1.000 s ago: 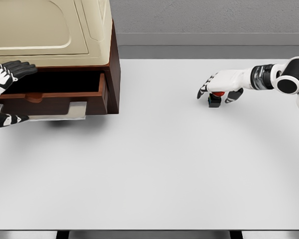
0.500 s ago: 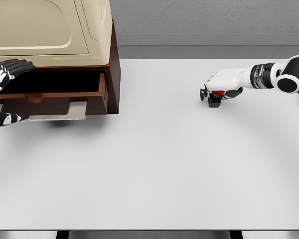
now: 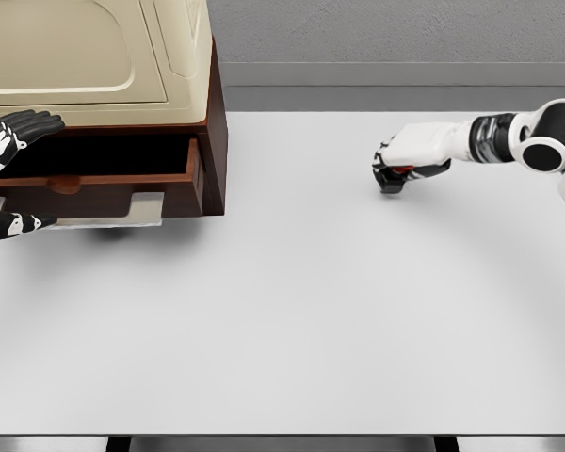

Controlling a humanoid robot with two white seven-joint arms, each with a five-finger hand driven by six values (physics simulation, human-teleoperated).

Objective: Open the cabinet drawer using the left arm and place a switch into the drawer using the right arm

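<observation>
— Over on the right?

— White five-finger right hand [image 3: 407, 158], arm reaching in from the right edge, fingers curled down tight around a small black switch with a red button [image 3: 393, 177]. Only a sliver of red and the dark body showing under the palm. Whether resting on the flat white table [image 3: 292, 311] or raised just off it, impossible to tell.

— And the left side?

— Dark brown wooden cabinet with a cream-coloured top [image 3: 104, 104], standing at the table's far left corner. Brown wooden drawer [image 3: 99, 181] pulled out toward the viewer, dark inside, with a pale metal handle [image 3: 113, 215] hanging below its front.

— Hand there?

— Black-and-white left hand [image 3: 9, 141], coming in from the left edge. Upper fingers stretched out flat along the drawer's upper left edge, thumb lower down beside the handle. Spread loosely, closed on nothing.

— Switch relative to the drawer?

— Well apart, across the table, level with the drawer's front.
</observation>
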